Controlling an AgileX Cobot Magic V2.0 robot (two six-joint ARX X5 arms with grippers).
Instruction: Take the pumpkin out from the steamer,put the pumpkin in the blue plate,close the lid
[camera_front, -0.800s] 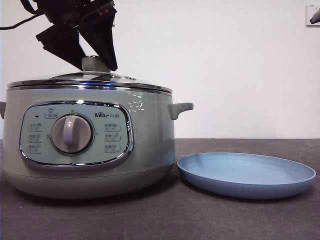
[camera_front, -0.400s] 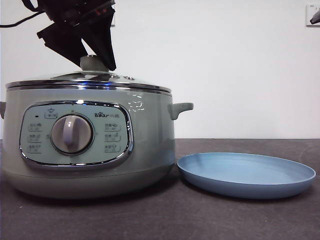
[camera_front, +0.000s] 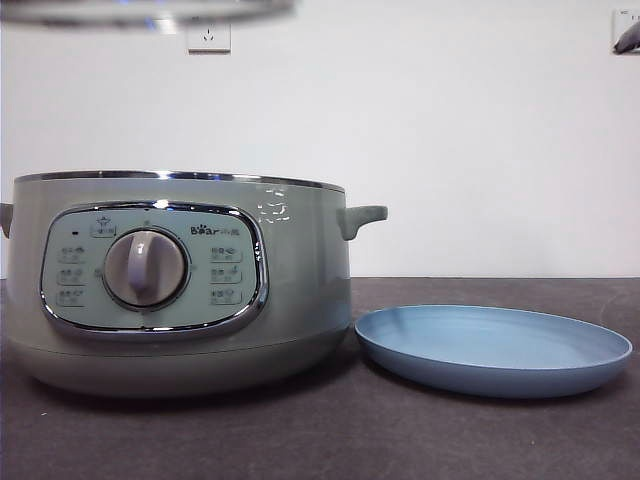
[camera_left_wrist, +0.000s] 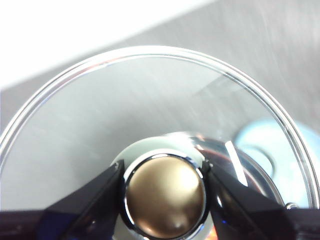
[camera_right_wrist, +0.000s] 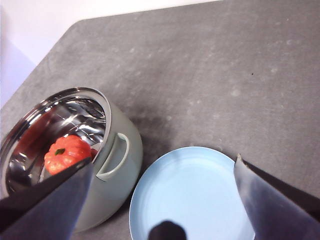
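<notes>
Glass and chrome fill my left wrist view: my left gripper (camera_left_wrist: 165, 197) is closed on the knob of the lid (camera_left_wrist: 150, 115), one jaw pressed to each side of it. In the front view only the blurred rim of the lid (camera_front: 150, 10) shows at the top edge, high above the steamer (camera_front: 180, 285), so I judge the first step, uncovering the pot, as done.

What is left is nearly everything else. The pumpkin (camera_right_wrist: 66, 153) sits inside the steamer (camera_right_wrist: 107, 165), on the shiny inner wall side near the handle. The blue plate (camera_right_wrist: 192, 192) is bare and lies just beside the pot. The pumpkin must go to the plate, and then the lid must return.

My right gripper (camera_right_wrist: 162, 200) hangs over the plate with its jaws spread wide, holding nothing.

The front view looks level at the pot wall, so it cannot show the pumpkin at all; only the right wrist view looks down into the pot. The grip on the knob is seen only from the left wrist.
</notes>
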